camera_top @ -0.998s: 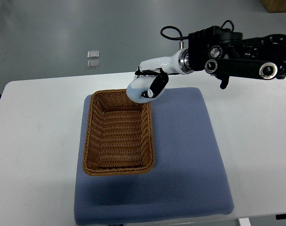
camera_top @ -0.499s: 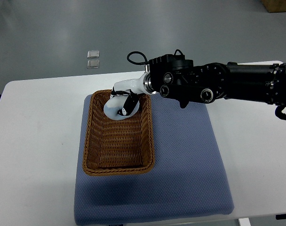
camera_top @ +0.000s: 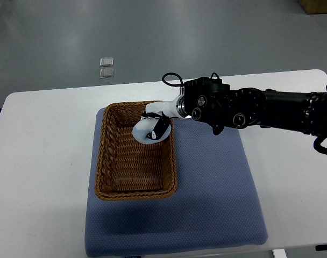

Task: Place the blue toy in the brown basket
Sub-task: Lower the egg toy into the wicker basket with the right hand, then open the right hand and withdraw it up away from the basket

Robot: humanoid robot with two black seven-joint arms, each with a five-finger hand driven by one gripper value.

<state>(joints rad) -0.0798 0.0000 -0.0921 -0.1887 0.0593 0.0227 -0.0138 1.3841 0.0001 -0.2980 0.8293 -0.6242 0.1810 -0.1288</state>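
The brown wicker basket sits on the left part of a blue-grey mat. My right hand, white with black parts, reaches from the right on a black forearm. It hangs low inside the basket's far right corner, close to the right wall. The blue toy, pale and rounded, is in plain view at the hand's fingers. What shows of the basket floor is bare weave. The left arm is out of the picture.
The mat lies on a white table whose edges run close to the picture's borders. Two small clear squares lie on the grey floor beyond the far table edge.
The right hand moved from above the basket's far right rim leftward over the basket, then came back right and sank lower into the far right corner.
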